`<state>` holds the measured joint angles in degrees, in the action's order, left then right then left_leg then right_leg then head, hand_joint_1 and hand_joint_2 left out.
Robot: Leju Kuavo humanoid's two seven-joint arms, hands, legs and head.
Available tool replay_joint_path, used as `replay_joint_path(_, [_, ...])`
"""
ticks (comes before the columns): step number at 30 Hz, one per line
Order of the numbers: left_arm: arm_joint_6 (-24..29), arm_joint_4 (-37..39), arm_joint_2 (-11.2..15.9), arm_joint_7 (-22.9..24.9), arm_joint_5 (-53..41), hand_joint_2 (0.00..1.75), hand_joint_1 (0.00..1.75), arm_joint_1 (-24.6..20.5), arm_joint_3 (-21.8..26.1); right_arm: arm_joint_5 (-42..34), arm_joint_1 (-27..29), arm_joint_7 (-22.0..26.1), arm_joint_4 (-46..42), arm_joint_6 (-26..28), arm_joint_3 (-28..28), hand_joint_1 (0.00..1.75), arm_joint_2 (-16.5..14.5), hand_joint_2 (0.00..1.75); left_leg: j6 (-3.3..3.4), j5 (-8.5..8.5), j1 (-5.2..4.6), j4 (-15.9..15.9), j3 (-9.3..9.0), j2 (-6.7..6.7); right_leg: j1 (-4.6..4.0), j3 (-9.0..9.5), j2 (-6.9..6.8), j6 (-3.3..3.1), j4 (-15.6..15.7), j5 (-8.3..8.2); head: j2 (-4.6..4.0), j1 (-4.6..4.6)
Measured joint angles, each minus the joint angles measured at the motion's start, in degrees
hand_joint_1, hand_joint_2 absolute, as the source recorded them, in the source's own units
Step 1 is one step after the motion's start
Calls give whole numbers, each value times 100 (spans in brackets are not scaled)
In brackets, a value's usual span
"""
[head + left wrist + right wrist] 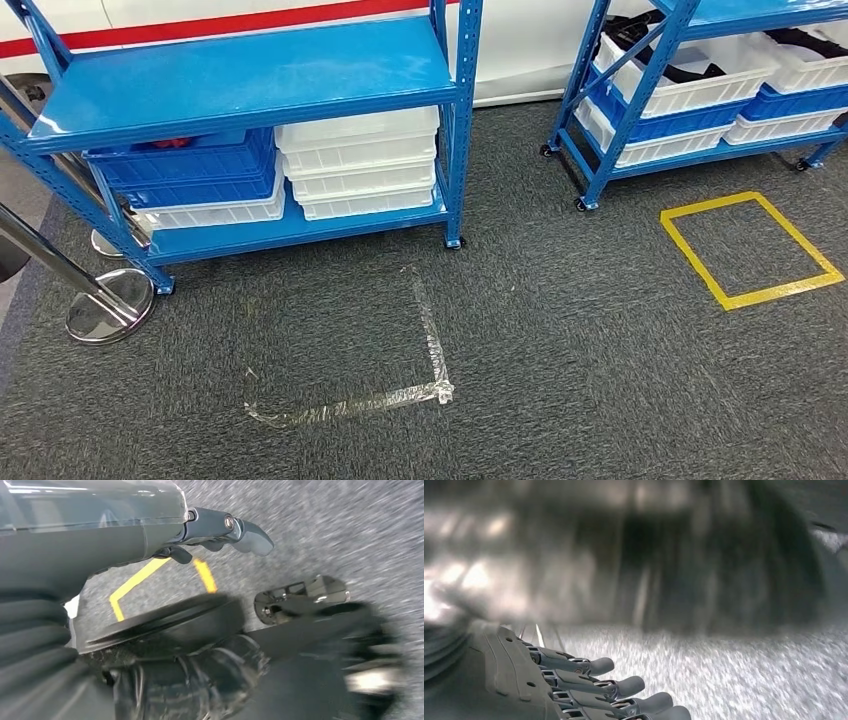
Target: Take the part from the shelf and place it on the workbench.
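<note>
Parts point(690, 72), dark and strap-like, lie in a white bin point(700, 95) on the right shelf point(620, 120) at 1 o'clock in the head view. Which one the task means I cannot tell. Under that bin sit a blue bin point(800, 100) and more white ones, stacked on the lower deck.

At 11 o'clock stands the left shelf point(250, 70), its top deck bare blue. On its lower deck, blue crates point(190, 175) are stacked at the left and white crates point(360, 160) just beside them at the right. Something red point(170, 142) shows in the top blue crate; it is too hidden to name.

Both shelves stand on wheels on a grey carpet point(560, 350). A yellow tape square point(750, 250) marks the floor at 3 o'clock, in front of the right shelf. A clear tape corner point(430, 340) lies at 6 o'clock, in front of the left shelf. A chrome post base point(108, 305) rests at 9 o'clock.

In the left wrist view, the left hand point(220, 530) holds nothing, its fingers stretched out over carpet and a yellow tape line point(135, 580). In the right wrist view, the right hand point(599, 690) is likewise wide and empty, fingers straight and side by side above the blurred carpet.
</note>
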<state>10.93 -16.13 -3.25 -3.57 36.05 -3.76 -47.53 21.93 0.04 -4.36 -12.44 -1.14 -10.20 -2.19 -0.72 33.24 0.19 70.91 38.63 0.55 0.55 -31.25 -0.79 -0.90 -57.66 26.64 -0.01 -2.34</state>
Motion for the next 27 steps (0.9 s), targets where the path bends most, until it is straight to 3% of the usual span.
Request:
replay_joint_path(1, [-34,0,14,9,-113,0,0,75,115,-69,11,21,-31,5,17,0,4,0,-15,107,4,305,134,-9,-2,-2,-7,-2,-3,2,0,0])
replay_joint_path(2, [-64,0,26,17,-221,0,0,152,225,-136,9,39,-70,8,33,0,6,0,-23,101,4,417,179,-15,-3,-2,-9,-3,-5,5,1,1])
replay_joint_path(3, [-95,0,40,27,-326,0,0,226,333,-200,-2,54,-119,9,49,0,7,0,-22,-13,4,300,114,-19,-3,4,-10,-1,-7,9,0,2])
replay_joint_path(6, [-189,2,90,63,-637,0,0,435,669,-386,-56,82,-301,16,107,0,10,0,24,-524,-6,-864,-486,-49,-14,41,-9,34,-13,36,0,0])
replay_joint_path(8, [-254,3,113,87,-859,0,0,563,920,-524,-78,114,-425,21,162,0,22,87,83,-610,-26,-1268,-695,-62,-32,47,-11,85,-20,50,0,-7])
replay_joint_path(10, [-335,3,133,109,-1121,0,0,680,1214,-687,-68,148,-534,25,221,0,43,175,147,-625,-33,-1295,-709,-52,-37,45,-12,145,-21,54,0,-11])
replay_joint_path(11, [-376,2,140,119,-1263,0,0,720,1360,-770,-42,159,-573,26,250,0,56,175,160,-627,-40,-1303,-713,-49,-37,46,-8,156,-20,55,0,-11])
replay_joint_path(12, [-422,1,147,134,-1413,0,0,759,1508,-859,-9,169,-603,28,281,0,69,175,169,-631,-40,-1314,-719,-48,-41,50,-7,114,-17,66,0,-24])
replay_joint_path(14, [-501,-4,169,165,-1695,0,0,825,1775,-1025,79,198,-646,35,342,0,98,175,164,-626,-48,-1319,-728,-45,-50,59,-4,-25,-5,68,0,-47])
replay_joint_path(15, [-541,-9,184,180,-1832,0,0,861,1912,-1110,127,215,-666,39,372,0,108,131,166,-626,-46,-1319,-728,-42,-53,62,-8,-80,3,67,1,-57])
replay_joint_path(18, [-664,-50,210,210,-2242,0,0,940,2331,-1354,290,256,-713,49,455,0,128,0,179,-619,-59,-1317,-723,-41,-46,64,-6,-68,17,46,1,-59])
replay_joint_path(20, [-744,-90,219,231,-2500,0,0,981,2603,-1514,395,273,-740,61,506,0,140,0,189,-612,-64,-1315,-723,-44,-43,65,-4,-43,27,40,1,-58])
replay_joint_path(24, [-900,-192,249,280,-3043,0,0,1049,3139,-1843,568,343,-786,87,614,0,167,0,203,-603,-66,-1308,-722,-45,-33,75,-2,124,53,38,1,-58])
replay_joint_path(27, [-992,-252,274,309,-3349,0,0,1089,3436,-2027,641,370,-805,100,659,0,182,0,204,-602,-65,-1308,-723,-45,-34,75,-2,147,55,39,0,-56])
